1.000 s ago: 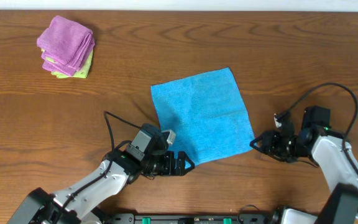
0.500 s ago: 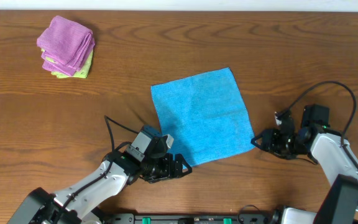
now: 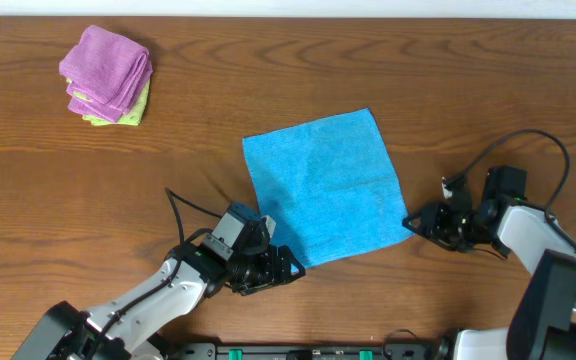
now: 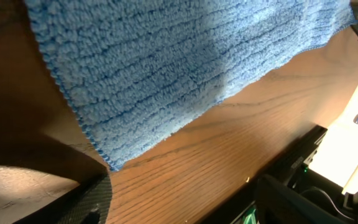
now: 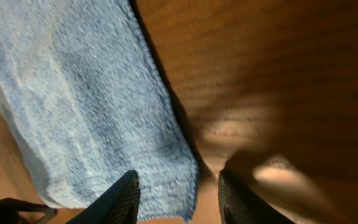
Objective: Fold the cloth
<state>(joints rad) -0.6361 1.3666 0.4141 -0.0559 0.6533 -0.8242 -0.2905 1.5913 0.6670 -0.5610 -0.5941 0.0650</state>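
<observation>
Since the earlier frame the cloth [image 3: 323, 185] has not been shifted, but the left claw [image 3: 286, 268] has been brought in closer to its nearest corner with the fingers drawn somewhat nearer together. The right claw [image 3: 415, 222] has been edged in toward the right-hand corner.

The cloth is spread flat in a single layer near the middle of the bench [image 3: 468, 90], turned slightly so that one corner points toward the robot. No fold has yet been made.

In the left wrist view that near corner is seen lying on the wood between two fingers that are spread well apart, and it is touched by neither. In the right wrist view the right-hand corner is framed by fingers held partly apart, with a gap visible on the outer side, so nothing is pinched there either.

Both claws are judged to be held low and pointed steeply down at the bench so that one finger can be slid under the hem. The two corners of the near edge can then be gripped together and carried across to the far edge.

A purple cloth [image 3: 106, 68] stacked on a light green cloth [image 3: 138, 108] is set well apart at the far left, out of the working area.
</observation>
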